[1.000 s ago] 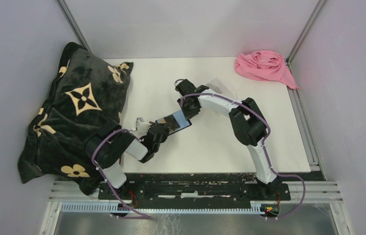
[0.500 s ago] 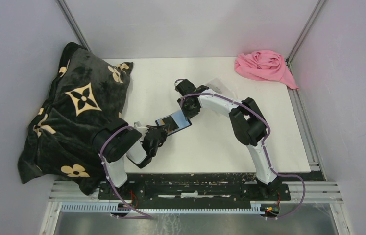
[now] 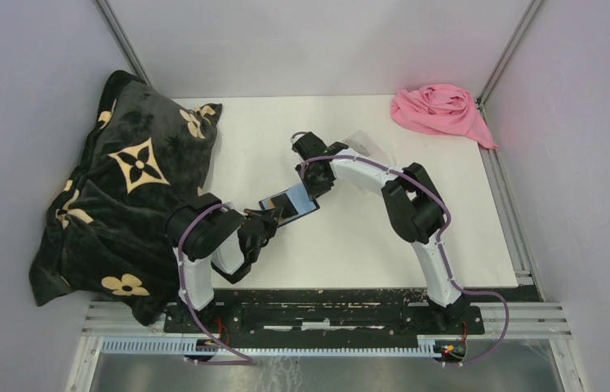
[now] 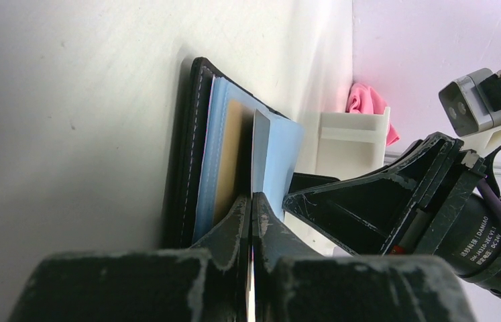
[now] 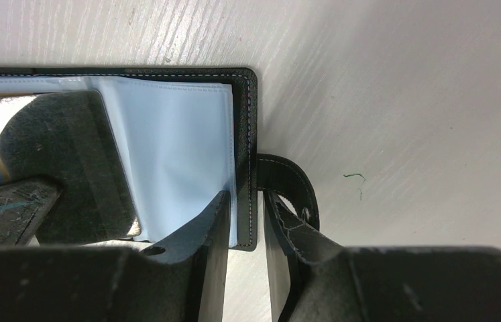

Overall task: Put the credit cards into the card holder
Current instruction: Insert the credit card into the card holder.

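One card holder point(image 3: 289, 202): black, folding, blue-grey lining, lying open between the left gripper point(image 4: 251, 201) and the right gripper point(image 5: 247, 198).
Left gripper: at the card holder's near-left edge, jaws pinched tight on a thin greyish plastic credit card point(image 4: 259, 144) held edge-on, its far end against the lining.
Right gripper: at the opposite edge, jaws partway closed, straddling the cover's rim beside the black snap strap point(image 5: 288, 184).
Tan card point(image 4: 231, 154): flat plastic rectangle, tucked inside the card holder's lining.
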